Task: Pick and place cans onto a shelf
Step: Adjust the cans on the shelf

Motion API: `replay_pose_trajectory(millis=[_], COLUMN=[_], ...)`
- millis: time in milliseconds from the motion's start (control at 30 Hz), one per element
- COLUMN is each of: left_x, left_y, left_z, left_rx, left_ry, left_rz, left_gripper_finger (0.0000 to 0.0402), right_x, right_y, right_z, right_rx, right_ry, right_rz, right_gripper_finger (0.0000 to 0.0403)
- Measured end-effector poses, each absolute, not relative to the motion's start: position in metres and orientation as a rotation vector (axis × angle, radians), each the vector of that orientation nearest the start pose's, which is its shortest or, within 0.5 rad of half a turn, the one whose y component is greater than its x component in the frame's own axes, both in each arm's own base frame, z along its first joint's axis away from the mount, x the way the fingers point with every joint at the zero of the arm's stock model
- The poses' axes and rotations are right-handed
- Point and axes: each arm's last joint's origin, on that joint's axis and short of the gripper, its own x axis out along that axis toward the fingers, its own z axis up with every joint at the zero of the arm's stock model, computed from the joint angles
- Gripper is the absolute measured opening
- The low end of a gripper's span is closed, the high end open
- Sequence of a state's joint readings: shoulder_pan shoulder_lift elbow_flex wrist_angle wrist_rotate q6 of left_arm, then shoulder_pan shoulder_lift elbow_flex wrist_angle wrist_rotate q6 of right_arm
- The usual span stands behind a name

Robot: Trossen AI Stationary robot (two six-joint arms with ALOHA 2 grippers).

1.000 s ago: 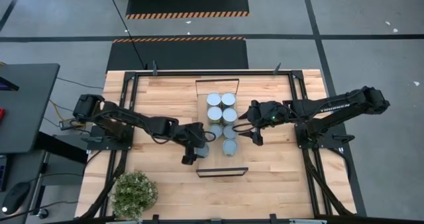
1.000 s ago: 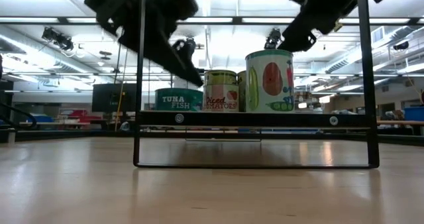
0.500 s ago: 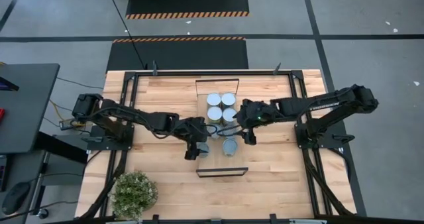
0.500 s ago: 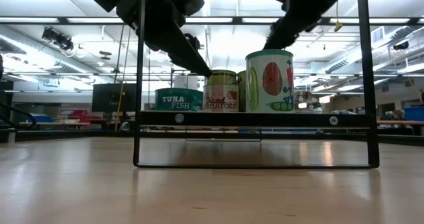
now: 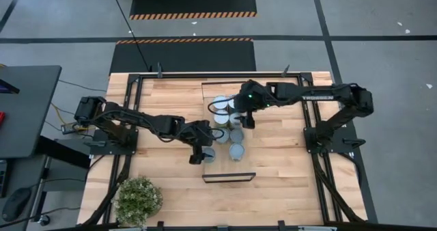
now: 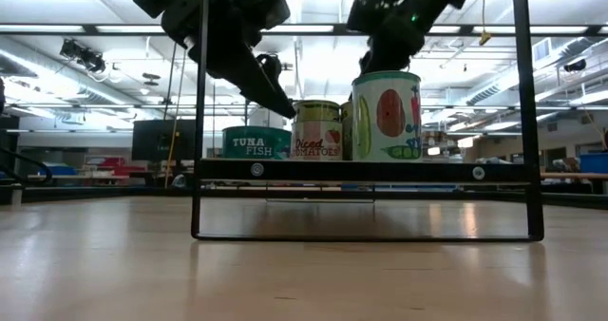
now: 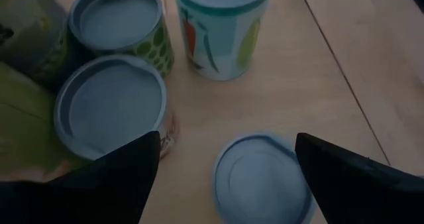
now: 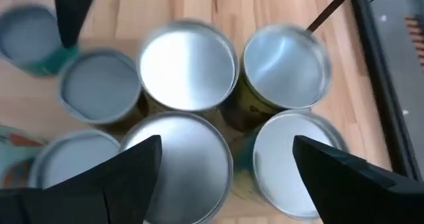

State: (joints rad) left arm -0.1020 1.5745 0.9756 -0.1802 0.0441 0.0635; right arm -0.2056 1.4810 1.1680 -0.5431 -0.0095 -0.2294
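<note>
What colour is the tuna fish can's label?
Teal with pale lettering, on the tuna fish can; clearest in the low view.

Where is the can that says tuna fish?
In the low view, the tuna fish can sits on the shelf, farthest left in the row, beside the diced tomatoes can.

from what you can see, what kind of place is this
Most likely a robotics lab or workshop. A plank table in a black frame stands on a grey floor with hazard-striped mats, and beyond the shelf of cans is an open hall with ceiling strip lights.
</note>
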Motion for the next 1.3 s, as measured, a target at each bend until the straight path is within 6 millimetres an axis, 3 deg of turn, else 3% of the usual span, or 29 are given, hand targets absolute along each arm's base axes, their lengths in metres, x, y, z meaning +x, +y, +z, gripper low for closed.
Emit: replay_pose_trajectory(millis=[200, 767, 1300], left_x=[0.321, 0.321, 0.32], left_y=[-0.033, -0.026, -0.023], left_z=[0.208, 0.208, 0.215], left_rx=[0.101, 0.11, 0.097], left_ry=[0.826, 0.824, 0.794], left_rz=[-0.143, -0.13, -0.108], left_gripper_finger=[0.0357, 0.0357, 0.0357], right_x=[0.313, 0.305, 0.307], right_y=[-0.071, -0.102, -0.1], right_z=[0.262, 0.261, 0.271], right_rx=[-0.153, -0.129, -0.152], right_ry=[0.913, 0.916, 0.883], right_rz=[-0.063, -0.076, -0.086], right_gripper_finger=[0.0348, 0.0348, 0.0348])
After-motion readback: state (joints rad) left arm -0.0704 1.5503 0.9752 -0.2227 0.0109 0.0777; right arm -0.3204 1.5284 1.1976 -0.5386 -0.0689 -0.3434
